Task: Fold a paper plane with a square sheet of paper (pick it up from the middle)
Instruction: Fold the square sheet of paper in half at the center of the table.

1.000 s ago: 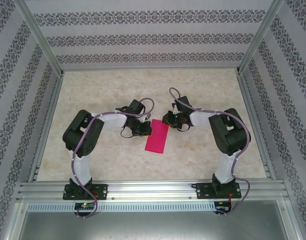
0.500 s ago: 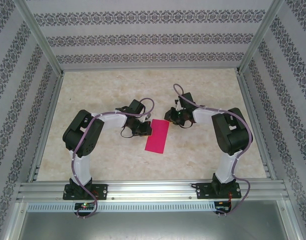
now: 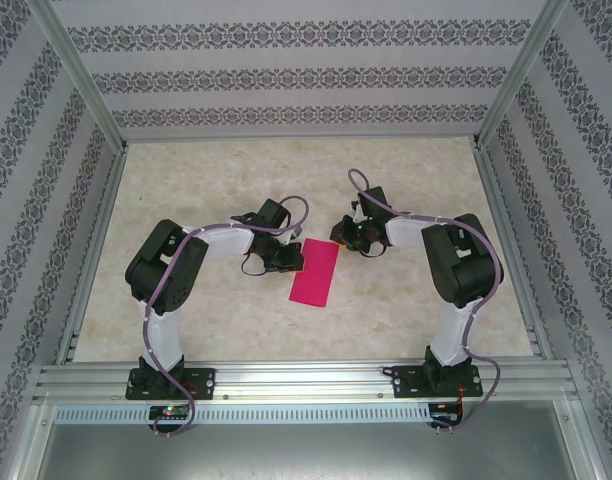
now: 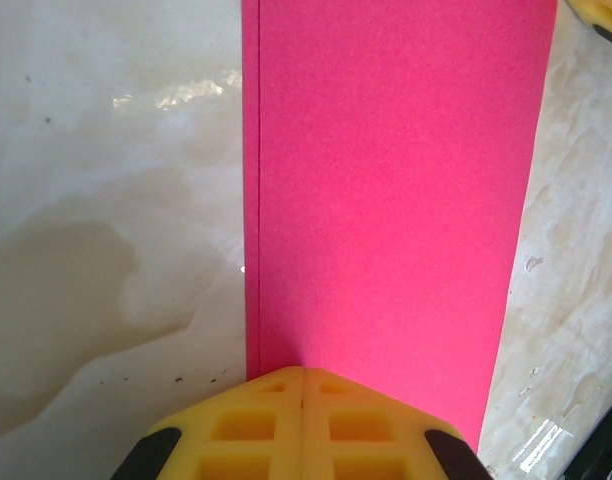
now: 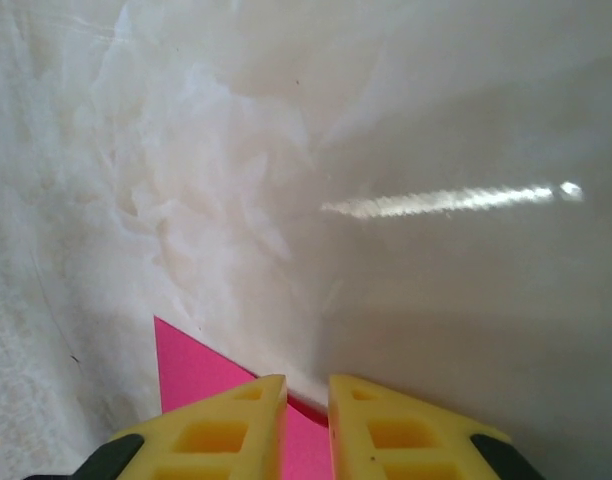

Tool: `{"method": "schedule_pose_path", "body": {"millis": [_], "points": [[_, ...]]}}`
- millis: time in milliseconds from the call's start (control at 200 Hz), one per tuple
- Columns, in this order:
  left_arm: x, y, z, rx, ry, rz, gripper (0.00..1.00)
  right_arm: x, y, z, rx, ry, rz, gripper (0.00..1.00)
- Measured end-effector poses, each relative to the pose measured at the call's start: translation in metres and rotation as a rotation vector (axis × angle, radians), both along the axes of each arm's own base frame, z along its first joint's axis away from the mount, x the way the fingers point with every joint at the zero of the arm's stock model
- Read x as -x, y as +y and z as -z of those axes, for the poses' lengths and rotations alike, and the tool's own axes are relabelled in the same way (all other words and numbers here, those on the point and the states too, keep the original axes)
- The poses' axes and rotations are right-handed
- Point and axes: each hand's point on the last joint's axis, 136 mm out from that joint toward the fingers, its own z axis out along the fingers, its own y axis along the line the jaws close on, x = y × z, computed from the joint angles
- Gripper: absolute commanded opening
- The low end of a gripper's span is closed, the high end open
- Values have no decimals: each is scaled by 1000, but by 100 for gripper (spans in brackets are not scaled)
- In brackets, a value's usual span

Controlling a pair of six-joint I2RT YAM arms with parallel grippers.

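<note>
Right gripper has shifted slightly toward the far edge of the table since the earlier frame; square sheet of paper, folded to a narrow rectangle, lies flat mid-table, unmoved; left gripper, jaws fully closed, sits at its left long edge; right gripper, jaws narrowly parted, stands at its far right corner.

Robot lab test cell, aluminium frame, patterned wall panels, marbled tabletop, base rail

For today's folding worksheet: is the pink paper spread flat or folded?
Folded: the paper is a narrow rectangle, not square, and the left wrist view shows two layered edges.
</note>
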Motion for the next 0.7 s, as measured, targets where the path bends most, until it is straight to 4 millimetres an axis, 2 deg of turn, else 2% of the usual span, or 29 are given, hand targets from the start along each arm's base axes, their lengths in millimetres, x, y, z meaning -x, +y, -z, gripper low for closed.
{"method": "schedule_pose_path", "body": {"millis": [150,210,260,345,395,520,699], "points": [[0,0,0,1,0,0,0,1,6,-34,-24,-71,-20,22],[0,0,0,1,0,0,0,3,16,-45,-42,-104,-42,22],[0,0,0,1,0,0,0,6,26,-48,-49,-117,-63,22],[0,0,0,1,0,0,0,14,35,-39,-44,-105,-90,22],[0,0,0,1,0,0,0,20,36,-27,-26,-79,-97,22],[0,0,0,1,0,0,0,32,28,8,16,-9,-84,22],[0,0,0,1,1,0,0,32,25,2,21,-22,-74,22]]}}
